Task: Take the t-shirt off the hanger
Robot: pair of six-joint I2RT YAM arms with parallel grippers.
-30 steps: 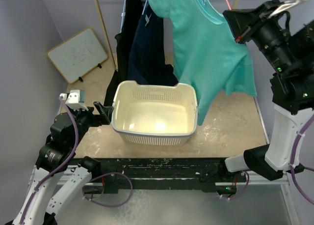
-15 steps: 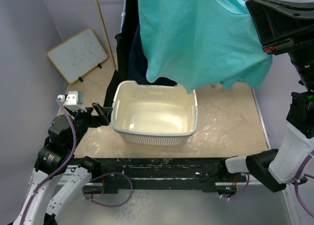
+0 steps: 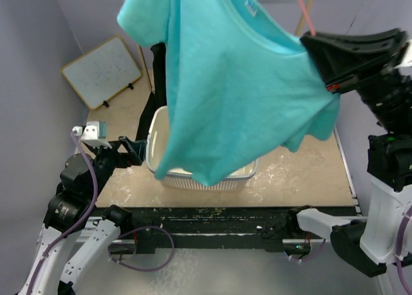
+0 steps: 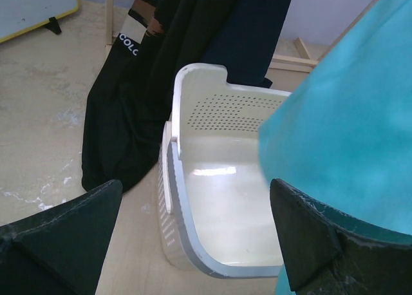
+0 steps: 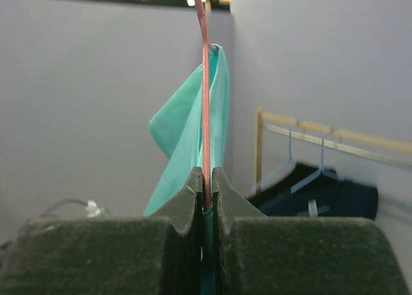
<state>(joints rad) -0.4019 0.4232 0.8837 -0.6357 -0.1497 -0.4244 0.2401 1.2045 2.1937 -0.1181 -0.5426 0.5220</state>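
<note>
A teal t-shirt [image 3: 238, 95] hangs on a thin pink hanger [image 3: 302, 11], swung high over the table and the basket. My right gripper [image 3: 318, 60] is shut on the hanger and the shirt's edge. In the right wrist view the pink hanger [image 5: 205, 82] runs up from between my closed fingers [image 5: 187, 205], with the teal shirt [image 5: 187, 127] behind it. My left gripper [image 3: 132, 147] is open and empty at the basket's left side. In the left wrist view the shirt [image 4: 347, 127] hangs at the right.
A white perforated basket [image 3: 154, 154] sits mid-table; its rim [image 4: 177, 179] shows in the left wrist view. Dark shirts [image 4: 174, 57] hang from a wooden rack behind it. A small whiteboard [image 3: 103, 69] leans at the back left.
My right arm has swung the hanger and teal shirt forward and left; the shirt now covers most of the basket. The left arm has barely moved.
</note>
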